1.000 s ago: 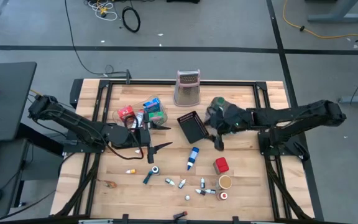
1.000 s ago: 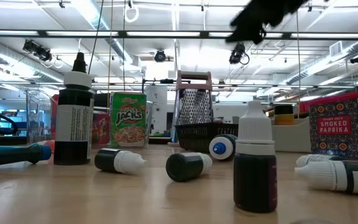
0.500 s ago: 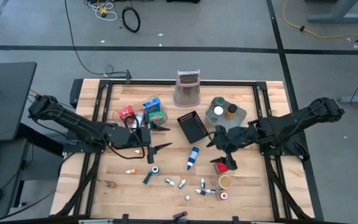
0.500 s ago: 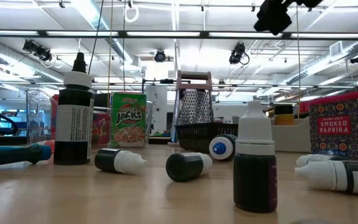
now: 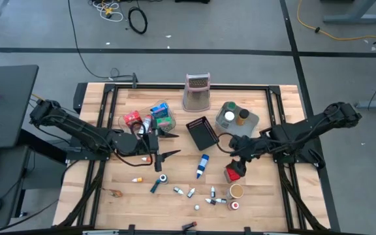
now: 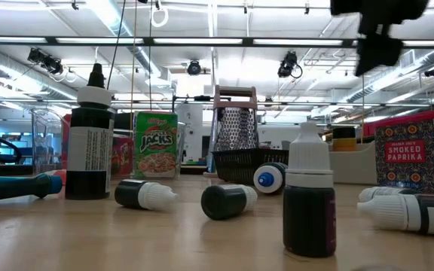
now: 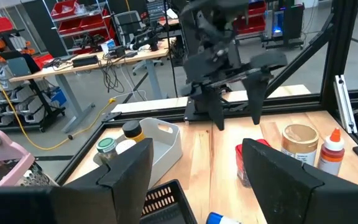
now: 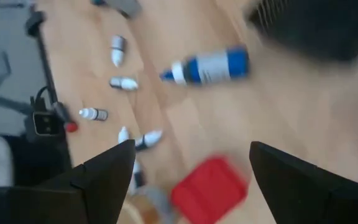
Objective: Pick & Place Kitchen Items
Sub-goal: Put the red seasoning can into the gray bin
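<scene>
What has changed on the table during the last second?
The right gripper left the grey bin at the back and swung forward; it now hangs open above the red paprika tin. Nothing was taken. The left gripper and all items stayed in place.

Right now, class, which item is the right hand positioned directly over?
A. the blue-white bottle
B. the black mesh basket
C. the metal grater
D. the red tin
D: in the high view the open right hand hangs over the red tin, and the right wrist view shows that tin between its fingers.
</scene>
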